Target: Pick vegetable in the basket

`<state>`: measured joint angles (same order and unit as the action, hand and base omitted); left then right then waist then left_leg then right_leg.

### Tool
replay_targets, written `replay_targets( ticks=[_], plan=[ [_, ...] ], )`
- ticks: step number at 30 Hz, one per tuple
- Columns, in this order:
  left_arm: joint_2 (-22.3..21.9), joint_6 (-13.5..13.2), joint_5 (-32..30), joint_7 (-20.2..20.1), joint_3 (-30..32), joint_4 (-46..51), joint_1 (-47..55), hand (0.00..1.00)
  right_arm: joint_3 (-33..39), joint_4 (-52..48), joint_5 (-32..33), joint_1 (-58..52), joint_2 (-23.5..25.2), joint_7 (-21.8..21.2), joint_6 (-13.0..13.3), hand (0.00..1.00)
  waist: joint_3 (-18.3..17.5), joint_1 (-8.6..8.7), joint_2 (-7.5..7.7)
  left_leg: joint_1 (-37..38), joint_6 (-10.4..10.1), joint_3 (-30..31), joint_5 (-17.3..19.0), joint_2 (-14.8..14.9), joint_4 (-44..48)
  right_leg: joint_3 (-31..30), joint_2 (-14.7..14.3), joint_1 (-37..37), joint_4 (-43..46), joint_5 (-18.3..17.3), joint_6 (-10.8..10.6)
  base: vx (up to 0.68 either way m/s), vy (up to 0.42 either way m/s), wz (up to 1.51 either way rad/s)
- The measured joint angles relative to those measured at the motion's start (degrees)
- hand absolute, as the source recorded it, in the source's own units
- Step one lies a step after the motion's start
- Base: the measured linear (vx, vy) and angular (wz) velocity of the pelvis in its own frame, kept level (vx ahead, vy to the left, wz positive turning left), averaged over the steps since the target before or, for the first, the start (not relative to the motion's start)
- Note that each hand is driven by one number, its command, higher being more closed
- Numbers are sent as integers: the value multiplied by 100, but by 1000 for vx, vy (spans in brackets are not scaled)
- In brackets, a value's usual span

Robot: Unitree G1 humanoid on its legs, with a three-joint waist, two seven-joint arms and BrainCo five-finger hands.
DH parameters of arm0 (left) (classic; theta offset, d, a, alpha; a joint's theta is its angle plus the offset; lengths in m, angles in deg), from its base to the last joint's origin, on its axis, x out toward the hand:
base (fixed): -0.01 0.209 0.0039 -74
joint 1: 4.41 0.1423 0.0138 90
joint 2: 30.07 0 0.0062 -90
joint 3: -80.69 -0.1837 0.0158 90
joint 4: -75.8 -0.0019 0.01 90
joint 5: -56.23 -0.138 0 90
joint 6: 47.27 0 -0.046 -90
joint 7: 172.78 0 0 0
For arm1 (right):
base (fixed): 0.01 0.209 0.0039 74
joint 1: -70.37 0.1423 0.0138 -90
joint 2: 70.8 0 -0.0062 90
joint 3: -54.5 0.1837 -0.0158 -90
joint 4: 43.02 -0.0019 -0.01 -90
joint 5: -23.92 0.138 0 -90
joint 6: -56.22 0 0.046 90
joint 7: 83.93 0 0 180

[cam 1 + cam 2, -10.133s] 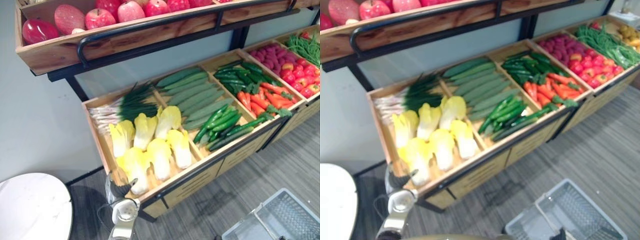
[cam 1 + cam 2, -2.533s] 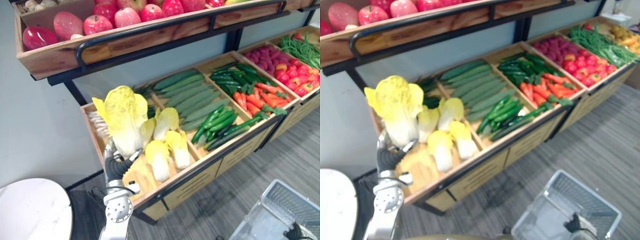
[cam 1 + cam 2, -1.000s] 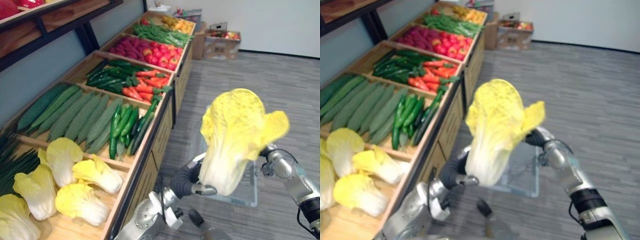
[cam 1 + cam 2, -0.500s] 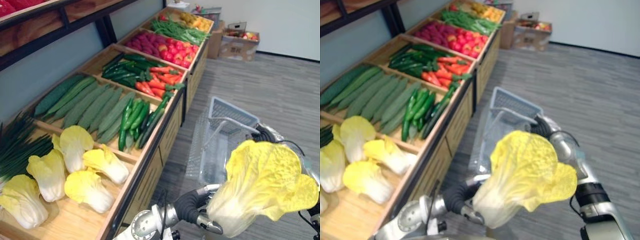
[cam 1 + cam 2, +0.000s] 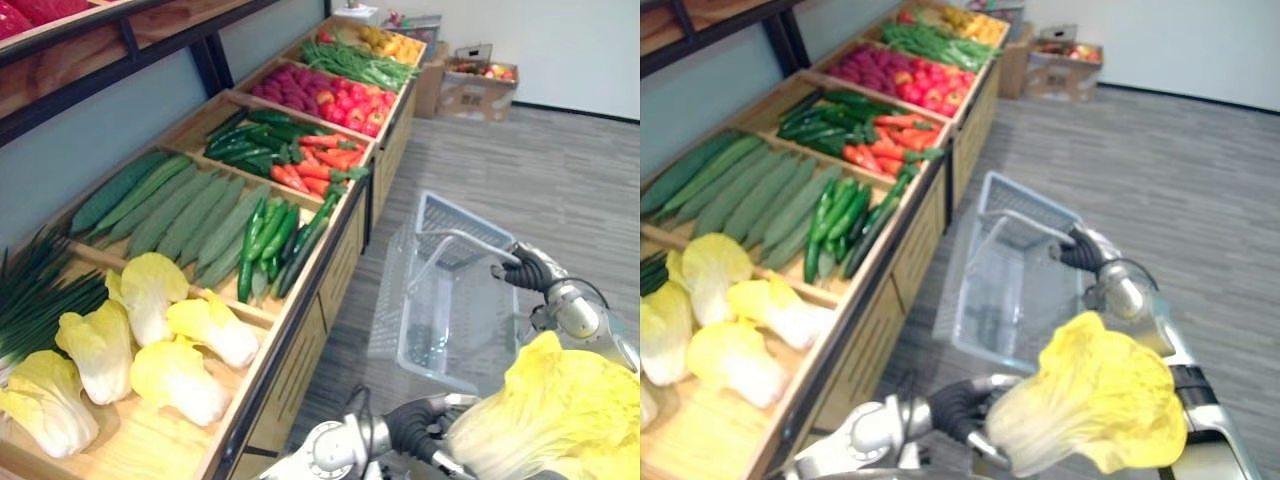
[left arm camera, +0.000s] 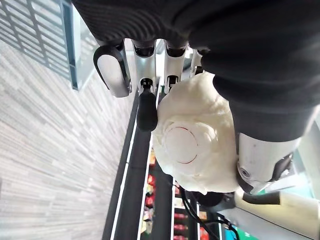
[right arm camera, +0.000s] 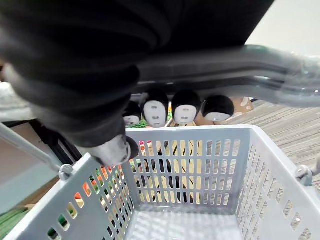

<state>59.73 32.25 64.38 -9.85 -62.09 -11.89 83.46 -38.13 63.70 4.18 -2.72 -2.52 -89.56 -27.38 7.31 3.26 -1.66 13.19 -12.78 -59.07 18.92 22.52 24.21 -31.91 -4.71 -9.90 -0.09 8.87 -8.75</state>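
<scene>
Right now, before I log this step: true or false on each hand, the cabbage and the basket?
1. The left hand is shut on the cabbage. True.
2. The cabbage lies inside the basket. False: it is in the left hand, outside the basket and nearer the robot.
3. The right hand is curled round the basket's handle. True.
4. The basket sits on the stand among the cucumbers. False: it is held by its handle beside the stand, over the floor.
5. Other cabbages lie in the stand's near bin. True.
</scene>
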Motion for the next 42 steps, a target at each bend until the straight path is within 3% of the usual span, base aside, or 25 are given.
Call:
replay_targets(
  ticks=[7, 13, 21, 29, 33, 34, 42],
  plan=[
    [-911, 142, -736, 421, 69, -1378, -516, 100, 162, -57, -4, 1, 388, 0, -112, 100, -2, 11, 21, -31, 50, 44, -20, -66, -57, 23, 72, 12, -144, 8, -9, 11, 13, 2],
    [-1455, 366, -991, 956, 432, -2386, -1142, 100, 202, 76, -5, 2, 508, -1, -236, 100, -1, 154, 82, 1, 107, 120, -54, -374, -344, -17, 242, 17, -183, 15, -22, 14, 30, 1],
    [-1619, 450, -1161, 1242, 767, -2762, -1237, 100, 205, 480, -3, 60, 550, -142, -270, 100, 33, 213, 235, -10, 166, 175, -71, -613, -513, -24, 405, 18, -260, 29, -53, -13, 8, 2],
    [-1623, 575, -1404, 1623, 1596, -2985, -1425, 100, 73, 392, 207, -626, 398, -629, -178, 100, 65, 326, 299, -199, 225, 487, -45, -702, -510, 138, 579, 21, -361, 42, -82, -30, -1, 12],
    [-1622, 614, -2053, 1961, 2093, -3137, -1533, 100, -201, 145, 392, -1201, 252, -922, -32, 100, 66, 329, 301, -220, 230, 511, -43, -712, -513, 162, 598, 19, -377, 45, -86, -8, -2, 5],
    [-1623, 616, -2480, 2129, 2193, -3324, -1685, 100, -261, 56, 463, -1430, 193, -1012, 30, 100, 74, 363, 316, -233, 237, 528, -40, -720, -513, 170, 613, 19, -382, 44, -86, -18, -6, 5],
    [-1746, 725, -3701, 2657, 2285, -3649, -2055, 100, -527, -249, 1134, -1877, -398, -1109, 36, 100, 118, 550, 391, -295, 300, 610, 15, -778, -479, 190, 685, 1, -392, 37, -96, -14, -1, 3]
  ],
)
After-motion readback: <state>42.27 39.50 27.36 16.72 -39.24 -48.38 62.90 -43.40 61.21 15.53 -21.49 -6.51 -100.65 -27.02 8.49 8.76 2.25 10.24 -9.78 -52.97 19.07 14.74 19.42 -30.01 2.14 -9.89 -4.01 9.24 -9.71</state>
